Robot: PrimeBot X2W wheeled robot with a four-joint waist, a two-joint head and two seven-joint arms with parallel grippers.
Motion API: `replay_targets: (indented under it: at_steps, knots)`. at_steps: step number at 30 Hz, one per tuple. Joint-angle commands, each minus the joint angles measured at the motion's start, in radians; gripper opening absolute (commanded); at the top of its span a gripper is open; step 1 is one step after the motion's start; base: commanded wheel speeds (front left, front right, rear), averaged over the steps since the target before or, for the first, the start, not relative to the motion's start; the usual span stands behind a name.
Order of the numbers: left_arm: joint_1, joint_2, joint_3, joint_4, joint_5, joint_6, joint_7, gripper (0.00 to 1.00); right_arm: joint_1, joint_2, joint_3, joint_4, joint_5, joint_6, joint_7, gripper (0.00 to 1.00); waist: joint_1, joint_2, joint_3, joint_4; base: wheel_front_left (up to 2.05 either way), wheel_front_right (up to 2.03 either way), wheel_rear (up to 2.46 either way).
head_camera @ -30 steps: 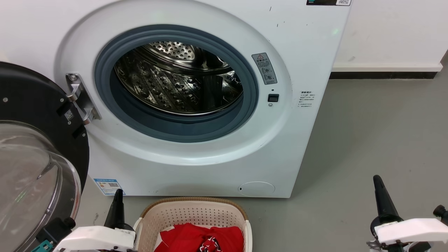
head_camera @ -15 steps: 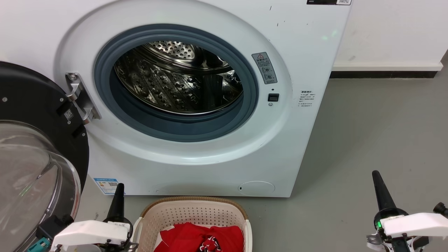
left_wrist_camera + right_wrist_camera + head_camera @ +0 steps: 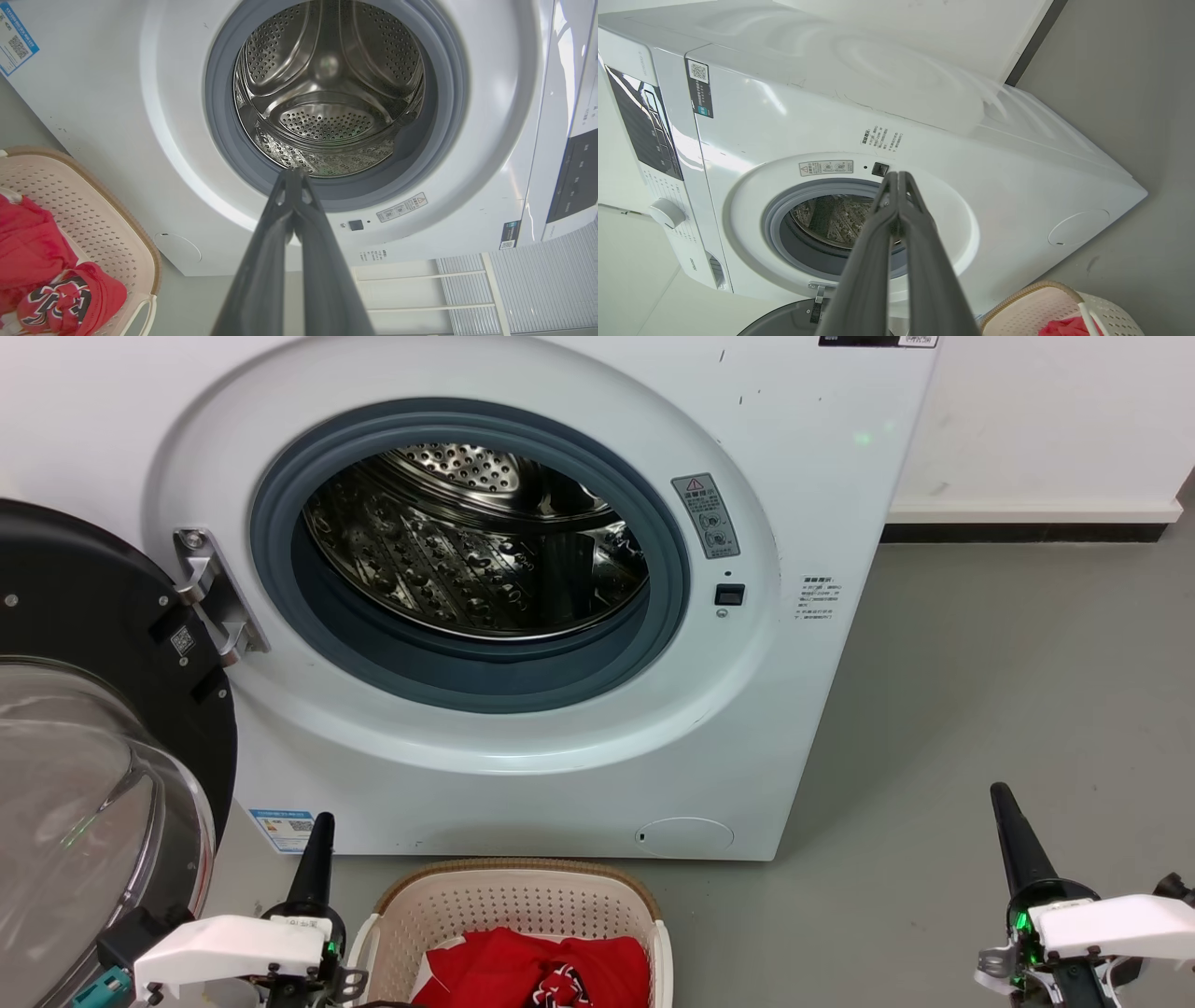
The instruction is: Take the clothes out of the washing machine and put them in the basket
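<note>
Grey floor runs under everything. Nearest the head camera, the left claw rises at the lower left, its two dark fingers pressed together at the tips and pinching nothing. The right claw stands at the lower right, well apart from the other things, likewise closed tip to tip with nothing between.

Just beside the left claw sits the basket, on the floor close in front of the washing machine. The clothes lie heaped inside the basket, bright red, with a black-and-white printed piece toward the near edge.

Behind, the machine's door stands swung wide open on the left, its glass bowl bulging toward the camera. Within the grey rubber rim the perforated steel drum shows bare metal. Farthest back on the right, a white wall meets the floor along dark skirting.
</note>
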Motion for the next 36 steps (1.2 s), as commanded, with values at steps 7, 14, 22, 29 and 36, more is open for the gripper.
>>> replay_targets:
  at_steps: [7,14,22,29,36]
  knots:
    - [-0.030,-0.001,0.006,0.004,-0.082,-0.011,0.020,0.00,-0.032,-0.006,-0.005,0.007,0.082,0.000,0.021,0.00,0.0000,0.0000,0.001,0.000,0.00,0.00,0.00]
    - [-0.038,-0.001,0.009,0.011,-0.144,-0.018,0.036,0.00,-0.043,-0.005,-0.007,0.014,0.142,0.000,0.037,0.00,0.0000,0.0000,0.003,0.000,0.00,0.00,0.00]
    - [-0.049,-0.002,0.013,0.018,-0.210,-0.023,0.052,0.00,-0.051,-0.004,-0.011,0.022,0.206,0.000,0.055,0.00,0.0000,0.0000,0.004,0.000,0.00,0.00,0.00]
    - [-0.057,-0.002,0.016,0.024,-0.265,-0.028,0.064,0.00,-0.061,-0.003,-0.014,0.029,0.259,0.000,0.069,0.00,0.0000,0.0000,0.006,0.000,0.00,0.00,0.00]
    - [-0.066,-0.003,0.019,0.029,-0.318,-0.034,0.077,0.00,-0.070,-0.001,-0.017,0.035,0.309,0.000,0.082,0.00,0.0000,0.0000,0.007,0.000,0.00,0.00,0.00]
